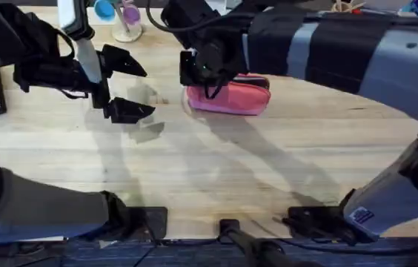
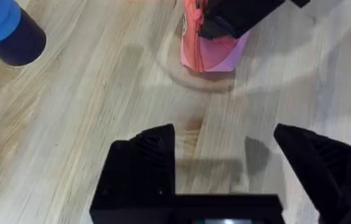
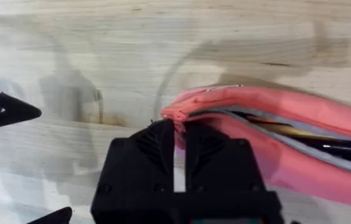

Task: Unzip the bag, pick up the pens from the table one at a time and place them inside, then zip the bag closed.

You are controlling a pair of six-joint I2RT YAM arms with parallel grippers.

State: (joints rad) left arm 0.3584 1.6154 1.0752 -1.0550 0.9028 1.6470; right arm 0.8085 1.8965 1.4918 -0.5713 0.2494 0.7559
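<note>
Left hand (image 1: pixel 129 87) hovers spread apart above the table (image 1: pixel 268 163); right hand (image 3: pixel 180 134) reaches down, pinched on the bag (image 1: pixel 231 98) end.

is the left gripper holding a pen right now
No, the left gripper is open with only bare table between its fingers.

Black angular hands (image 1: pixel 124 85), grey-and-black arm links, black cables.
</note>
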